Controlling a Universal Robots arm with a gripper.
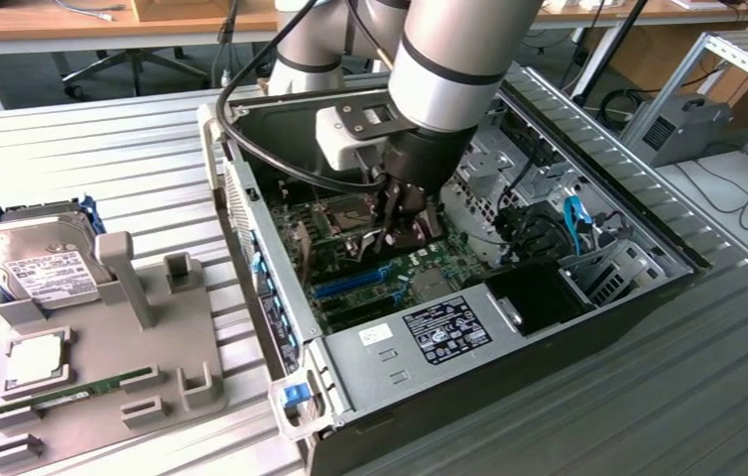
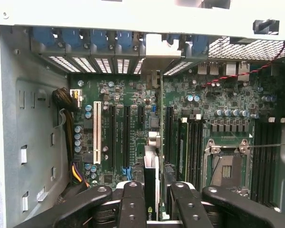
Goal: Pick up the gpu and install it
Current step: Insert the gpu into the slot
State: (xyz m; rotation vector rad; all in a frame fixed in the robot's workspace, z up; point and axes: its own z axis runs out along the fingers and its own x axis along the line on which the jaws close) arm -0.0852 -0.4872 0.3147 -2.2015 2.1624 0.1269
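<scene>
Gripping the gpu (image 2: 151, 190) edge-on, the end effector (image 2: 152, 202) holds it upright above the motherboard (image 2: 128, 118) slots, bracket toward the case's (image 1: 388, 342) rear.

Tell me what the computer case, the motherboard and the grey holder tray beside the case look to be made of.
Computer case: bare sheet metal, matte silver-grey, judging by folded edges and punched vents. Motherboard: dark green circuit board, probably fibreglass laminate, studded with soldered parts and black plastic slots. Grey holder tray: seemingly moulded or printed plastic, uniform dull grey with blocky uprights.
</scene>
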